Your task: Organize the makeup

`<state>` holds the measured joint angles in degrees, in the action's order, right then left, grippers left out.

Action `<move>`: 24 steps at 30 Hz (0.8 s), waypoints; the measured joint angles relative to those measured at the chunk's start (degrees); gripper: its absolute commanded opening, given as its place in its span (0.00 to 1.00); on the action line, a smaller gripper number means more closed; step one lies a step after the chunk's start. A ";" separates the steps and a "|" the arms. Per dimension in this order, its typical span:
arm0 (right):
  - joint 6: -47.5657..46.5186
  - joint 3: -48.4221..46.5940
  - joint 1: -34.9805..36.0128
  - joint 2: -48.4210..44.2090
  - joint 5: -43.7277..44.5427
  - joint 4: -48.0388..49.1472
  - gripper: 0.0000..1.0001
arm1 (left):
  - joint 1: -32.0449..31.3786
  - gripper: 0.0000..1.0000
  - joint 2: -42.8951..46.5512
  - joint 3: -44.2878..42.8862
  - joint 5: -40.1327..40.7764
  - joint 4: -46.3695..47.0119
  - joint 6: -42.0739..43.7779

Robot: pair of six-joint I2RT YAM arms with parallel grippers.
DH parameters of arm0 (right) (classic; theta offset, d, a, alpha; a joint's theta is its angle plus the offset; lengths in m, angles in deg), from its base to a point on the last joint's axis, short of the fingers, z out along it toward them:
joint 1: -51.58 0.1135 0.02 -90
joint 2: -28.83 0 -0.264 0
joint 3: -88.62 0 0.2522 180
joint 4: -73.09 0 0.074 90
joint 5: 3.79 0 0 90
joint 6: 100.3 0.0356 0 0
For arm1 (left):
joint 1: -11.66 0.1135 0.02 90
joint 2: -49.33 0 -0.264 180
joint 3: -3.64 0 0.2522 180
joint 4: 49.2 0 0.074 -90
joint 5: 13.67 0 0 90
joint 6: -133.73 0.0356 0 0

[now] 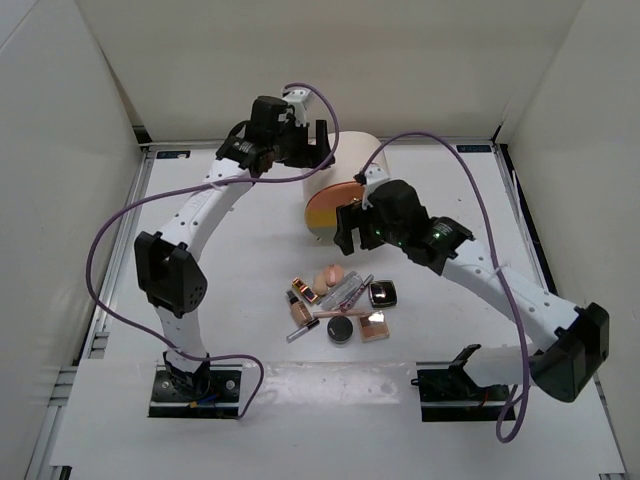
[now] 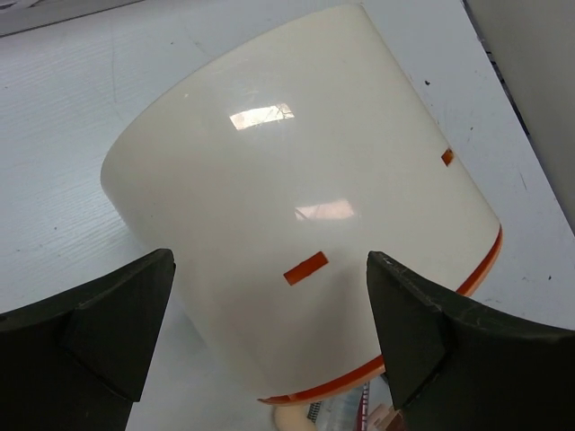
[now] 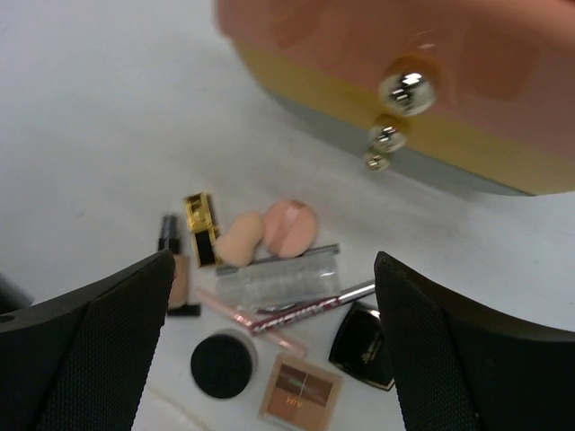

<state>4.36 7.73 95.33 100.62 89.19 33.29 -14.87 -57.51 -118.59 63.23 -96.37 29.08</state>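
Table [image 1: 330,410]: white, walled on the left, right and far sides. Open room lies in the near strip between the arm bases and to the left of the pile.

Drawer box [image 2: 296,180]: cream cylinder on its side at far centre, orange front facing near. It sits close to the far edge, so there is little room behind it.

Left gripper [image 2: 269,269]: jaws wide apart and holding nothing. It hangs over the far side of the box with both fingers above the curved wall, and I see no contact.

Right gripper [image 3: 272,265]: also spread open and empty, poised between the orange front and the pile.

Makeup [image 1: 340,300]: one loose cluster at centre, just near of the box front, and I see none of it put away. It includes two sponges [image 3: 289,224], a round compact [image 3: 222,365], a blush palette [image 3: 301,391], a square compact [image 3: 361,343] and a gold lipstick [image 3: 201,224].

Knobs [image 3: 409,85]: a row of small metal knobs on the front. The view is blurred, so I cannot count the drawers or tell whether any is ajar.

My read: this is the opening step. Next I likely need the left jaws to brace the box while the right pinches a knob and pulls towards the near side. The pile crowds that pull path, so I should watch the sponges.
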 measured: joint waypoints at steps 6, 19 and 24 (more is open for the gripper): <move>1.62 -1.86 -0.50 5.68 14.23 4.50 0.89 | -0.07 0.98 -1.86 -0.33 0.35 -0.02 0.07; 3.19 -8.11 -3.32 15.63 19.54 8.44 0.60 | -0.39 0.98 -3.10 1.01 -0.98 3.80 -1.81; 4.48 -9.92 -7.15 17.25 18.18 8.28 0.48 | -0.72 0.98 -3.58 1.31 -1.68 5.33 -2.56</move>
<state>8.84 -2.19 88.18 117.86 107.38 41.57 -15.59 -61.10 -117.27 61.55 -91.04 26.52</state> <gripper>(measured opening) 0.530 0.985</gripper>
